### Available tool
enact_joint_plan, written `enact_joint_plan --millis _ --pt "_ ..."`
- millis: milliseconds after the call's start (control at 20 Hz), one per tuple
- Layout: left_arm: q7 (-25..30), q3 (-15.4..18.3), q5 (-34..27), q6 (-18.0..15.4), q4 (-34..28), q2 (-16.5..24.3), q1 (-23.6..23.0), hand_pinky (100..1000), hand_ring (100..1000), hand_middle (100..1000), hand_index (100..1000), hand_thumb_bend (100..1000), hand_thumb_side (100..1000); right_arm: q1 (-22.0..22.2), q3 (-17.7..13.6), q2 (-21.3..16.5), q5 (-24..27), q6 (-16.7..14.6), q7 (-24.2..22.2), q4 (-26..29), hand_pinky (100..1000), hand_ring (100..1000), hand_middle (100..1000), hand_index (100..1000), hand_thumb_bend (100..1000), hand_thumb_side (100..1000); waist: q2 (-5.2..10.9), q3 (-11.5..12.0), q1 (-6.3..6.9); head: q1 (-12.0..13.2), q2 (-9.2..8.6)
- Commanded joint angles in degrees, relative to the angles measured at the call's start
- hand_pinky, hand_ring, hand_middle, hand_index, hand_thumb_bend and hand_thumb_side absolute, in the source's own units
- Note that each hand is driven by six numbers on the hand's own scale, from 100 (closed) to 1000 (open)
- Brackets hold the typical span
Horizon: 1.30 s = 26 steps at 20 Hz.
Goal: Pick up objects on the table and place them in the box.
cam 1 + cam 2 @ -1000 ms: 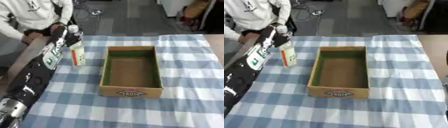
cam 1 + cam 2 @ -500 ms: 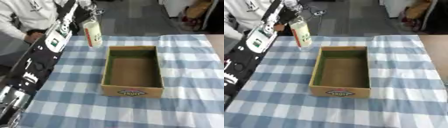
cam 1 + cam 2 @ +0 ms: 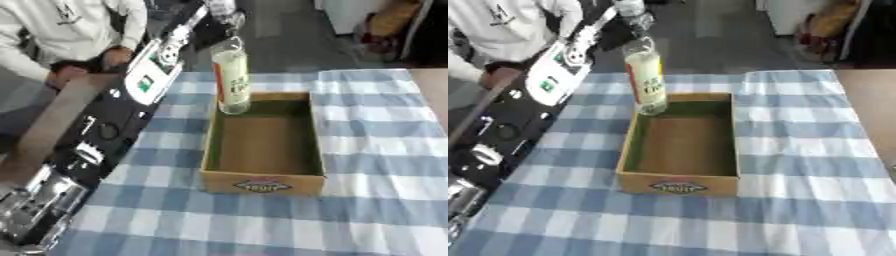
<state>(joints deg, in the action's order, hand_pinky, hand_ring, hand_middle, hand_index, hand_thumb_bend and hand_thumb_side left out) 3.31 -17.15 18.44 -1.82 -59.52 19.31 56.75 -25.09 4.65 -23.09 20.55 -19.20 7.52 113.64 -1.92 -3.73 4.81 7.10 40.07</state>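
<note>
A tall pale bottle (image 3: 232, 80) with a green and red label hangs upright over the far left corner of the open cardboard box (image 3: 262, 185). My left hand (image 3: 222, 11) is shut on the bottle's top, high above the table, at the end of my black left arm (image 3: 114, 120) that stretches from the lower left. The box is brown outside, green inside, with nothing in it. My right hand appears in neither view.
A blue and white checked cloth (image 3: 376, 150) covers the table. A person in a white top (image 3: 61, 30) sits at the far left edge, hands near the table's corner. Dark floor lies beyond the table's far edge.
My left hand has carried the bottle up and to the right, from the cloth left of the box to above the box's far left corner.
</note>
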Motion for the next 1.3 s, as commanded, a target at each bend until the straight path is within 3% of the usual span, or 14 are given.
enact_joint_plan --millis 50,100,150,200,300,350,400,450,500,600,850,1050,1100,1300 --pt "1.4 -0.5 3.0 -2.2 0.7 -0.1 2.0 108 100 266 417 100 820 -1.3 -0.1 0.0 0.3 -0.1 -0.3 0.9 678 799 817 826 100 990 0.66 -0.2 -0.16 0.7 -0.4" --pt "2.2 -0.8 4.3 -2.8 1.3 -0.3 2.0 400 368 509 617 100 934 -1.4 -0.2 0.1 0.3 -0.1 -0.3 0.9 679 800 817 826 100 989 0.66 -0.3 -0.09 0.7 -0.4" --pt "3.2 -1.0 5.6 -3.3 1.9 -0.5 2.1 254 205 400 526 100 862 -1.5 -0.2 0.2 0.4 -0.1 -0.2 0.9 679 800 817 826 100 990 0.68 -0.4 -0.06 0.7 -0.4" --pt "4.4 -1.2 7.0 -3.9 2.3 -0.6 2.0 780 753 805 831 321 1000 -1.6 -0.2 0.2 0.4 -0.1 -0.2 0.9 680 800 817 826 100 988 0.69 -0.5 0.0 0.7 -0.36" --pt "8.1 -1.4 10.5 -5.7 3.0 -0.6 2.1 970 927 952 956 608 1000 -1.8 -0.2 0.3 0.4 -0.2 -0.2 0.9 680 800 817 827 100 988 0.75 -0.6 0.09 0.7 -0.28" --pt "9.3 -1.0 12.0 -6.7 3.2 -0.6 2.0 959 918 946 949 583 1000 -1.8 -0.3 0.4 0.4 -0.2 -0.2 0.9 680 800 817 827 100 988 0.77 -0.7 0.1 0.7 -0.26" --pt "10.0 -0.6 13.3 -7.4 3.4 -0.6 2.0 1000 1000 1000 1000 806 1000 -1.8 -0.3 0.4 0.4 -0.2 -0.2 0.9 681 800 817 827 100 987 0.79 -0.7 0.13 0.7 -0.23" --pt "10.4 -0.3 14.5 -8.1 3.6 -0.6 2.0 1000 987 1000 1000 773 1000 -1.9 -0.3 0.4 0.4 -0.2 -0.1 0.9 681 800 817 827 100 987 0.8 -0.7 0.14 0.7 -0.19" --pt "10.5 0.1 15.5 -8.5 3.8 -0.6 1.9 1000 1000 1000 1000 944 1000 -1.9 -0.4 0.4 0.4 -0.2 -0.1 0.9 681 801 817 826 100 987 0.81 -0.7 0.15 0.7 -0.18" --pt "10.4 0.6 17.1 -9.3 4.1 -0.6 1.8 1000 1000 1000 1000 1000 1000 -1.9 -0.5 0.4 0.4 -0.3 0.0 0.9 681 801 817 827 100 987 0.81 -0.7 0.16 0.7 -0.15" --pt "7.3 2.3 17.5 -10.6 3.4 -0.5 1.2 1000 1000 1000 1000 1000 1000 -1.8 -0.5 0.4 0.2 -0.3 0.2 0.9 681 800 817 827 100 987 0.78 -0.7 0.13 0.8 -0.06" --pt "-1.6 5.3 11.7 -10.5 -1.8 0.4 -1.1 1000 966 1000 1000 995 1000 -1.7 -0.7 0.4 0.0 -0.4 0.3 0.9 681 801 817 827 100 987 0.73 -0.5 0.13 0.3 -0.18" --pt "-4.0 5.7 9.7 -10.2 -3.7 0.8 -2.0 1000 928 994 1000 906 1000 -1.7 -0.7 0.3 0.0 -0.4 0.4 0.9 681 801 817 827 100 986 0.72 -0.5 0.14 0.1 -0.24" --pt "-12.0 7.1 2.6 -9.7 -14.6 3.3 -8.0 972 866 959 1000 774 901 -1.5 -0.9 -0.1 -0.2 -0.5 0.6 0.9 680 800 817 827 100 987 0.67 0.1 0.15 -1.5 -0.69"
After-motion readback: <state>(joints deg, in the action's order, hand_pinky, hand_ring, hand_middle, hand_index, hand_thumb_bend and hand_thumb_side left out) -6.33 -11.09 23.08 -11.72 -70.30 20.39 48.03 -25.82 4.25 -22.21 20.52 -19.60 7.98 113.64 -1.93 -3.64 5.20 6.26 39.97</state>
